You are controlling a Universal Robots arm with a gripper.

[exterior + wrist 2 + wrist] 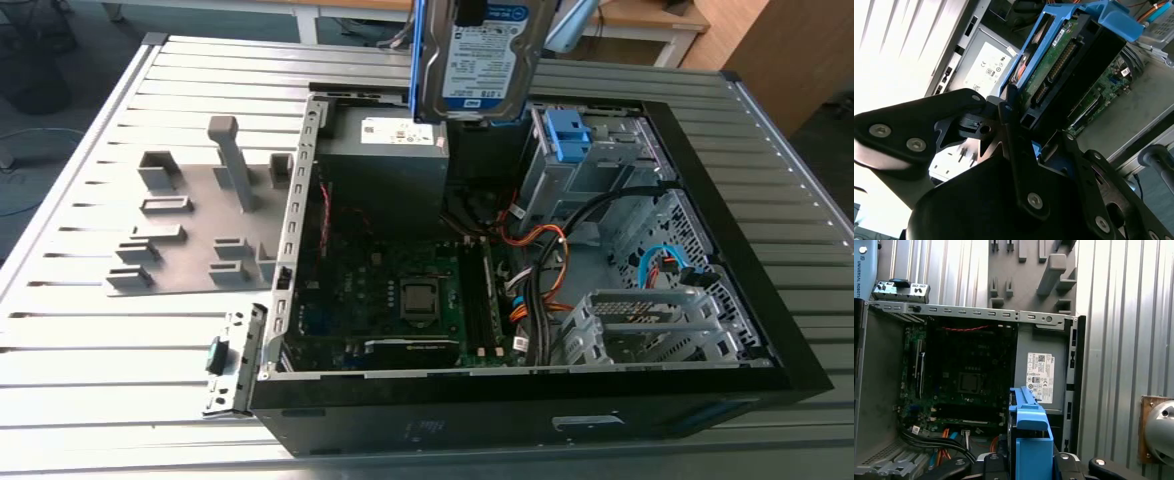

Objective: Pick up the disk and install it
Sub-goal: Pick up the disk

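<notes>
Gripper pointed down, fingers clamped on opp. sides of the disk, gripping its top end; disk hung approx. upright, lower end free.

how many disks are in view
1: the disk, gripped by the tool, hangs above the open case. More could be hidden inside it.

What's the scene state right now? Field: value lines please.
gripper: shut on the disk
disk: held in the air, on edge, above the open computer case
disk position: over the area between the power supply and the drive cage
installed: not yet
case: open side up on the slatted table, motherboard exposed
exterior view's left: grey fixture plate on the table
</notes>
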